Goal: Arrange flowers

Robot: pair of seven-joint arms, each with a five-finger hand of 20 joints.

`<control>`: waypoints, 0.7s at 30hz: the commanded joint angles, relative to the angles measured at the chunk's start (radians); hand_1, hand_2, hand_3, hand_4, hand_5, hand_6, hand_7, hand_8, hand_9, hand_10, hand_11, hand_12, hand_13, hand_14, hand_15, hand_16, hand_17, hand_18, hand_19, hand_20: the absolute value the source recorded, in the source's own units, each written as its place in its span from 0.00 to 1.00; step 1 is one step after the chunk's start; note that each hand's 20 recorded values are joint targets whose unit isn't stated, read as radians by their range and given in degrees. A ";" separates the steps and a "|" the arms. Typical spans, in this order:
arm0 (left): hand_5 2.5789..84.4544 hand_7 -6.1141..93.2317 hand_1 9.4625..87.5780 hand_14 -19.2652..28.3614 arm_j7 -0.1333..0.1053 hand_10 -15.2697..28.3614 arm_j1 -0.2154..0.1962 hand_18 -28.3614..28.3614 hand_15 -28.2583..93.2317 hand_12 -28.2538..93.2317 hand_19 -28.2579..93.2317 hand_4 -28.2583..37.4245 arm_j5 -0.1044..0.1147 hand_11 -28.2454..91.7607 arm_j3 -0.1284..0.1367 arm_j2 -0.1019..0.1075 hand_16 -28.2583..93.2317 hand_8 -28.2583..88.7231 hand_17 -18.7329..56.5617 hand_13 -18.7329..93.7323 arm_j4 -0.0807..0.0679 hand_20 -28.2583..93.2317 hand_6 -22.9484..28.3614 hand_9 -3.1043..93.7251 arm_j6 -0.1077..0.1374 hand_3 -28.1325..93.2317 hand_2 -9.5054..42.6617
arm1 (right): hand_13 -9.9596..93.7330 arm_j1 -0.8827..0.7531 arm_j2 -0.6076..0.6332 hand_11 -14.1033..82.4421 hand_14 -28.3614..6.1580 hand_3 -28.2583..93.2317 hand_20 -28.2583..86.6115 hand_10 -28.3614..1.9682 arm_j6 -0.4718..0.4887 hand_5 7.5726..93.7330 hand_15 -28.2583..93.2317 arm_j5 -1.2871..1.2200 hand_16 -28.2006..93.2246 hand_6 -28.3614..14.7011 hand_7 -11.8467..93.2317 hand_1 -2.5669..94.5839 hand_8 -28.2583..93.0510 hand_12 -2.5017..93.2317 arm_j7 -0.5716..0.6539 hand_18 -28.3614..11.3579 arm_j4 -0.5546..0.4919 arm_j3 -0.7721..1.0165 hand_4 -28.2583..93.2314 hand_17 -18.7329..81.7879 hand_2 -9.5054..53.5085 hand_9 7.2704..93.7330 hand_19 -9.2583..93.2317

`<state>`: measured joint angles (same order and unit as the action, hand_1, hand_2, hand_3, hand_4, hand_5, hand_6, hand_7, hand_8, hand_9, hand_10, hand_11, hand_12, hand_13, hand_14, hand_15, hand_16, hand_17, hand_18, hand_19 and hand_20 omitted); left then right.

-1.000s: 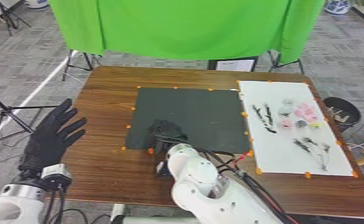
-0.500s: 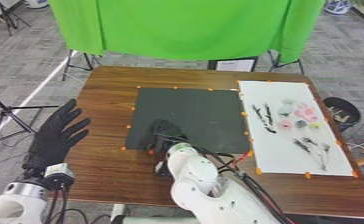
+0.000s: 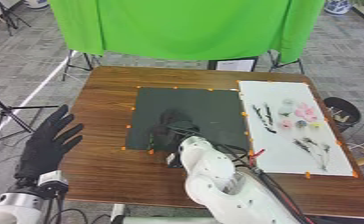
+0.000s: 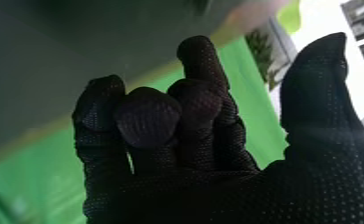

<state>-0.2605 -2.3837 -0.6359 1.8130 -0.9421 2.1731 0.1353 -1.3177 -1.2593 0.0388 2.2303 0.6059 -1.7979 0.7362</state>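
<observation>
Several stems (image 3: 270, 128) lie lengthwise on paper (image 3: 257, 91); left robot hand (image 3: 42, 152) open, right robot hand (image 3: 174, 122) nearly closed.

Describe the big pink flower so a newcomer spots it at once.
On the brown table, a white sheet lies right of the dark mat. The big pink flower is near the sheet's right edge, larger than the small pink bloom to its left.

No readable text, labels, numbers or signs; print on framed sheet (image 3: 235, 65) too small.
</observation>
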 commanded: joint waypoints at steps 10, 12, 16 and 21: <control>0.25 0.24 0.21 0.72 -0.008 0.58 -0.047 0.91 0.46 0.40 0.54 0.06 -0.008 0.36 0.029 -0.025 0.25 0.16 0.09 0.32 0.015 0.31 0.50 0.22 0.008 0.80 0.09 | 0.65 -0.526 0.573 0.66 0.48 0.88 0.61 0.43 -0.022 0.43 0.86 -0.033 0.45 0.44 0.50 0.25 0.12 0.38 0.142 0.18 -0.350 0.783 0.00 0.47 0.00 0.57 0.86; 0.25 0.24 0.20 0.72 -0.005 0.58 -0.045 0.91 0.45 0.40 0.54 0.06 -0.009 0.36 0.027 -0.027 0.25 0.16 0.09 0.32 0.014 0.31 0.50 0.22 0.009 0.80 0.09 | 0.65 -0.628 0.580 0.66 0.48 0.86 0.61 0.43 0.017 0.44 0.86 -0.048 0.45 0.44 0.49 0.24 0.12 0.38 0.169 0.17 -0.375 0.902 0.00 0.47 0.00 0.56 0.85; 0.25 0.24 0.20 0.72 -0.010 0.58 -0.055 0.91 0.45 0.40 0.54 0.06 -0.015 0.36 0.030 -0.032 0.25 0.16 0.09 0.32 0.017 0.31 0.49 0.22 0.009 0.80 0.09 | 0.64 -0.770 0.570 0.66 0.47 0.81 0.62 0.43 0.140 0.47 0.86 -0.070 0.45 0.44 0.47 0.24 0.13 0.39 0.212 0.16 -0.407 1.065 0.00 0.46 0.00 0.56 0.84; 0.25 0.24 0.21 0.72 -0.009 0.58 -0.063 0.91 0.45 0.40 0.54 0.06 -0.017 0.36 0.034 -0.038 0.25 0.16 0.08 0.32 0.020 0.31 0.50 0.22 0.012 0.80 0.09 | 0.62 -0.805 0.528 0.65 0.45 0.81 0.62 0.42 0.366 0.47 0.85 -0.245 0.45 0.43 0.45 0.23 0.14 0.40 0.301 0.16 -0.433 1.184 0.00 0.45 0.00 0.55 0.84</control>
<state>-0.2682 -2.4224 -0.6438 1.8398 -0.9632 2.1841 0.1383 -1.9884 -0.6801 0.2053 2.1472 0.8021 -2.2140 1.7156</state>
